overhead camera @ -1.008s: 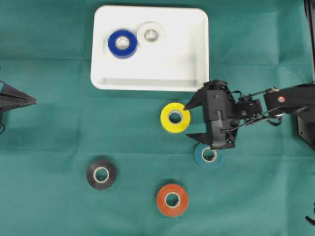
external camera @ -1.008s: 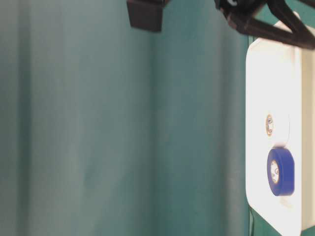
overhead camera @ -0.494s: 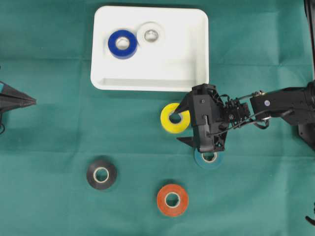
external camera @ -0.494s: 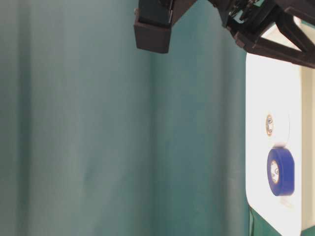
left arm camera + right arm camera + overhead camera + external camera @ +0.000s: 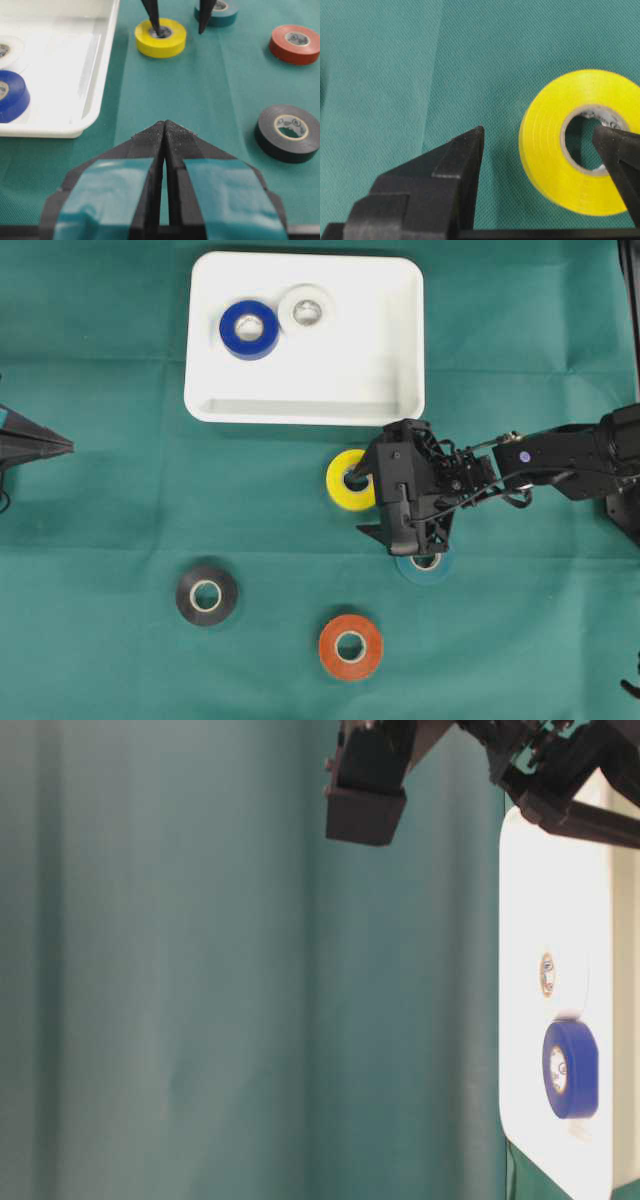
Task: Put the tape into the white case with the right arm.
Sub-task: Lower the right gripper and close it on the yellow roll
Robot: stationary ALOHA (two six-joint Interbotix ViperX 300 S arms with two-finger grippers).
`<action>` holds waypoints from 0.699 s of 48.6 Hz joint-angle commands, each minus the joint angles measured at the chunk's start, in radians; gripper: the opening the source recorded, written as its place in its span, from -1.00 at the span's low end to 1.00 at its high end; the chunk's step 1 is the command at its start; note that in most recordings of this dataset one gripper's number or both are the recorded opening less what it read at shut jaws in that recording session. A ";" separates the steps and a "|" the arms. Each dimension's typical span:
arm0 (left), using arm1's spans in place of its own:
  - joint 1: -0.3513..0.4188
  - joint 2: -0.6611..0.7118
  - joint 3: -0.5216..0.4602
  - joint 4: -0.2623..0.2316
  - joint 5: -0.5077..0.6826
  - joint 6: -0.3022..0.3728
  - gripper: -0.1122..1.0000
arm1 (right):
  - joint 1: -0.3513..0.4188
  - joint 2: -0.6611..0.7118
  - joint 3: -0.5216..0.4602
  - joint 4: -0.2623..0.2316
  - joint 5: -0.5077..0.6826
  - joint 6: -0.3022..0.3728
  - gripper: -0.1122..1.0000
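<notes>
A yellow tape [image 5: 347, 488] lies flat on the green cloth just below the white case [image 5: 400, 360], which holds a blue roll [image 5: 248, 328] and a white roll [image 5: 307, 310]. My right gripper [image 5: 358, 506] is open and straddles the yellow tape's [image 5: 545, 155] wall. One fingertip [image 5: 615, 145] sits in the roll's hole and the other fingertip [image 5: 470, 145] stands outside it on the cloth. My left gripper [image 5: 165, 125] is shut and empty at the far left [image 5: 50, 445].
A teal roll [image 5: 428, 568] lies partly under the right gripper's body. A black roll [image 5: 206, 594] and an orange roll [image 5: 350, 646] lie on the cloth nearer the front. The case's rim [image 5: 95, 75] runs close to the yellow tape [image 5: 160, 39].
The right gripper has moved left and down onto the yellow tape, one finger now in its hole. The left arm and all rolls have stayed put.
</notes>
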 commanded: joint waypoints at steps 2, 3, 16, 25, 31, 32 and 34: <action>0.002 0.008 -0.011 0.000 -0.006 0.000 -0.79 | 0.003 -0.005 -0.026 -0.002 0.014 0.003 0.55; 0.002 0.008 -0.011 0.000 -0.005 0.000 -0.79 | 0.003 -0.003 -0.028 -0.002 0.017 0.005 0.55; 0.002 0.008 -0.011 0.000 -0.005 0.000 -0.79 | 0.003 0.015 -0.044 -0.002 0.063 0.008 0.55; 0.002 0.008 -0.011 0.000 -0.006 0.000 -0.79 | 0.003 0.015 -0.049 -0.002 0.063 0.008 0.55; 0.002 0.008 -0.011 0.000 -0.005 0.000 -0.79 | 0.003 0.015 -0.049 -0.002 0.066 0.008 0.36; 0.002 0.008 -0.011 0.000 -0.006 0.000 -0.79 | 0.003 0.015 -0.049 -0.002 0.064 0.008 0.27; 0.002 0.008 -0.011 0.000 -0.006 0.000 -0.79 | 0.003 0.015 -0.049 -0.002 0.066 0.008 0.05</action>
